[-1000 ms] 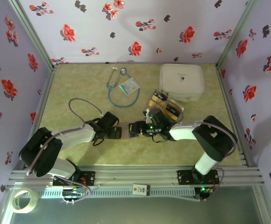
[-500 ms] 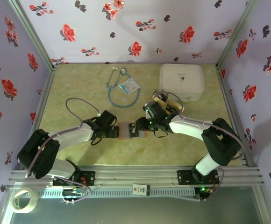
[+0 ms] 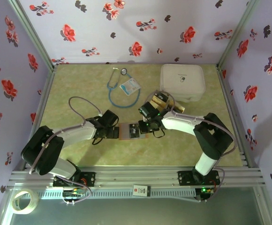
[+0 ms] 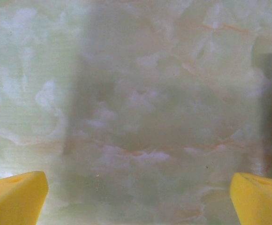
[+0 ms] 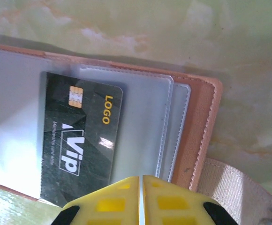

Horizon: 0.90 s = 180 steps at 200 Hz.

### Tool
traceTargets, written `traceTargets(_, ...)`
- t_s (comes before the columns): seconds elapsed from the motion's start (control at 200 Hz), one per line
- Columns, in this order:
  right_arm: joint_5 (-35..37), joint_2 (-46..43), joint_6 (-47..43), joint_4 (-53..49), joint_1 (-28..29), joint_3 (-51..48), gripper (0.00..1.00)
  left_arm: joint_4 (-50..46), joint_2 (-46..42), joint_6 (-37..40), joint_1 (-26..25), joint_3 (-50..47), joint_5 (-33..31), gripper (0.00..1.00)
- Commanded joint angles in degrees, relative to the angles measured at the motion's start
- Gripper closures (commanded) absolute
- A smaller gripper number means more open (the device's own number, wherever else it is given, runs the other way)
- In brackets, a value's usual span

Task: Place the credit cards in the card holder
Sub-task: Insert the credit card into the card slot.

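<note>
A fixed overhead camera looks down from above and behind the arm bases (image 3: 74,177), taking in the whole table (image 3: 79,89) and the floral walls (image 3: 126,28). The left wrist camera faces down, very near bare tabletop, with its own yellow fingertips (image 4: 14,197) in the lower corners. The right wrist camera hangs close over the open card holder (image 5: 199,126), and the same card holder (image 3: 129,131) lies mid-table in the overhead view.

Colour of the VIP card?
Black with gold and white print; the card shows best in right wrist view.
</note>
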Motion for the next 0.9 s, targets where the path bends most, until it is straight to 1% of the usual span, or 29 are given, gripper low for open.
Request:
traceTargets(0.0,1.4,1.1,-1.4,-1.6,0.7,2.1,0.91,-1.6,1.0,1.0,0.4,1.6,-1.7,0.00)
traceTargets(0.895,-0.9,4.7,-0.6,-0.2,1.8,4.6,0.91,0.2,2.5,1.2,0.3,1.2,-0.1,0.00)
